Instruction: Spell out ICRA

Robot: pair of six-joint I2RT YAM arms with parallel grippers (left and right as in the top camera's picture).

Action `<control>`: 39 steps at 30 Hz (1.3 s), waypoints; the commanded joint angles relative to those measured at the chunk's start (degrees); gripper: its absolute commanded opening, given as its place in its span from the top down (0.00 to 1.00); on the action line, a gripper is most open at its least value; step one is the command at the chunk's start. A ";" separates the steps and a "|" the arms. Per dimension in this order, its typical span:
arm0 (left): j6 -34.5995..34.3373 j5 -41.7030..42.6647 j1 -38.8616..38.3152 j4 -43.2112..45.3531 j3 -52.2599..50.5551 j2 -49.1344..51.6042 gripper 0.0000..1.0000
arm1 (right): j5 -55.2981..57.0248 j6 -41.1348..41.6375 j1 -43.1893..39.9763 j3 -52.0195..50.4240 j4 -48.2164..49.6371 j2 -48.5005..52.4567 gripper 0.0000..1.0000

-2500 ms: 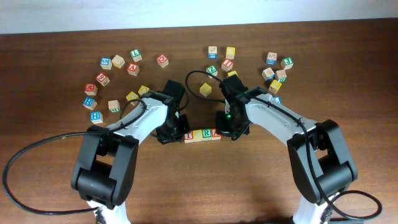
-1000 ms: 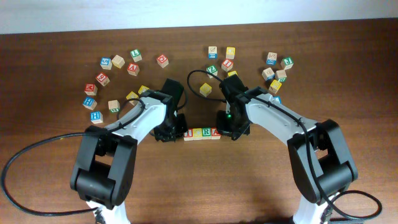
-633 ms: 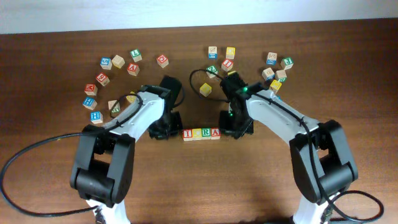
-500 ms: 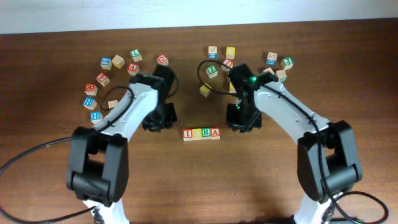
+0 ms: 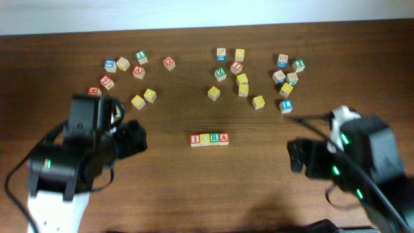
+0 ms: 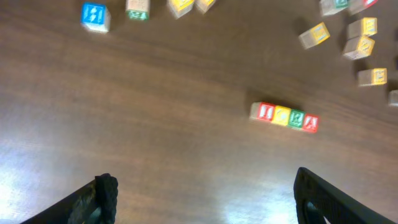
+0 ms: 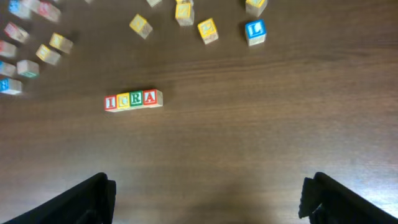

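Four letter cubes stand side by side in a row at the table's middle: red I, yellow C, green R, red A, reading ICRA. In the left wrist view the row lies far ahead and to the right. My left gripper hangs well to the left of the row, open and empty. My right gripper is well to the right and nearer the front, open and empty. Neither touches a cube.
Loose letter cubes are scattered along the back: a cluster at back left, two yellow ones, and a cluster at back right with a blue L cube. Both arms look blurred in the overhead view.
Both grippers left the ends of the row, drew outward and upward, and opened wide. The four-cube row stays where it was.
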 commanded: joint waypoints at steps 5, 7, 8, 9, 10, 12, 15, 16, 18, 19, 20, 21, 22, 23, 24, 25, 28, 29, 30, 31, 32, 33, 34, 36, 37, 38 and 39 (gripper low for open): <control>-9.11 -6.84 0.28 12.52 -26.34 -31.80 0.00 | 5.57 0.09 0.00 -10.62 6.03 -15.96 0.02; -10.16 -8.07 0.28 13.62 -29.70 -38.42 0.01 | 6.80 0.09 0.00 -10.80 6.34 -15.89 0.02; -10.08 -9.05 0.28 13.57 -30.08 -40.35 0.01 | 7.72 0.07 0.00 -10.80 6.47 -15.82 0.02; -10.08 -9.01 0.26 13.55 -30.08 -40.59 0.01 | 7.91 0.07 0.00 -10.80 6.49 -15.82 0.02; -10.08 -9.01 0.28 13.46 -30.08 -40.54 0.01 | 7.89 0.07 0.00 -10.80 6.49 -15.82 0.02; -10.08 -8.96 0.26 13.42 -30.08 -40.52 0.01 | 7.87 0.07 0.00 -10.80 6.40 -15.82 0.02; -10.10 -8.76 0.28 13.49 -30.08 -40.52 0.01 | 7.87 0.07 0.00 -10.80 5.99 -15.82 0.02; -10.08 -8.76 0.26 13.44 -30.08 -40.52 0.01 | 7.87 0.07 0.00 -10.80 6.01 -15.82 0.02; -10.08 -8.76 0.28 13.44 -30.08 -40.52 0.01 | 7.87 0.07 0.00 -10.80 6.01 -15.82 0.02; -10.08 -8.79 0.28 13.44 -30.08 -40.52 0.01 | 7.87 0.07 0.00 -10.80 5.99 -15.82 0.02; -10.08 -8.79 0.28 13.44 -30.08 -40.52 0.01 | 7.87 0.07 0.00 -10.80 6.01 -15.82 0.02; -10.08 -8.76 0.28 13.44 -30.08 -40.52 0.01 | 7.87 0.07 0.00 -10.80 6.01 -15.82 0.02; -10.08 -8.79 0.28 13.44 -30.08 -40.52 0.01 | 7.87 0.07 0.00 -10.80 6.01 -15.82 0.02; -10.08 -8.79 0.28 13.44 -30.08 -40.52 0.01 | 7.87 0.07 0.00 -10.80 6.01 -15.82 0.02; -10.08 -8.76 0.28 13.44 -30.08 -40.52 0.01 | 7.87 0.07 0.00 -10.80 6.01 -15.82 0.02; -10.08 -8.79 0.28 13.44 -30.08 -40.52 0.01 | 7.87 0.07 0.00 -10.80 5.99 -15.82 0.02; -10.08 -8.79 0.26 13.44 -30.08 -40.52 0.01 | 7.87 0.07 0.00 -10.80 6.01 -15.82 0.02; -10.08 -8.76 0.28 13.44 -30.08 -40.52 0.01 | 7.87 0.07 0.00 -10.80 6.01 -15.82 0.02; -10.08 -8.76 0.26 13.44 -30.08 -40.52 0.01 | 7.87 0.07 0.00 -10.80 6.01 -15.82 0.02; -10.08 -8.79 0.28 13.44 -30.08 -40.52 0.01 | 7.87 0.07 0.00 -10.80 6.01 -15.82 0.02; -10.08 -8.76 0.28 13.44 -30.08 -40.52 0.01 | 7.87 0.07 0.00 -10.80 6.01 -15.82 0.02; -10.08 -8.79 0.28 13.44 -30.08 -40.52 0.01 | 7.87 0.07 0.00 -10.80 6.01 -15.82 0.02; -10.08 -8.79 0.28 13.44 -30.08 -40.52 0.01 | 7.87 0.07 0.00 -10.80 5.97 -15.85 0.02; -10.08 -8.76 0.28 13.44 -30.08 -40.52 0.01 | 8.04 0.02 -0.02 -10.80 6.01 -15.85 0.02; -10.08 -8.76 0.28 13.44 -30.08 -40.52 0.01 | 9.18 0.02 -0.04 -10.80 5.75 -15.85 0.01; -10.08 -8.79 0.26 13.44 -30.08 -40.52 0.01 | 10.29 0.02 -0.35 -11.04 5.64 -16.02 0.02; -10.08 -8.79 0.28 13.42 -30.08 -40.52 0.01 | 10.21 0.04 -1.60 -11.96 5.81 -16.55 0.02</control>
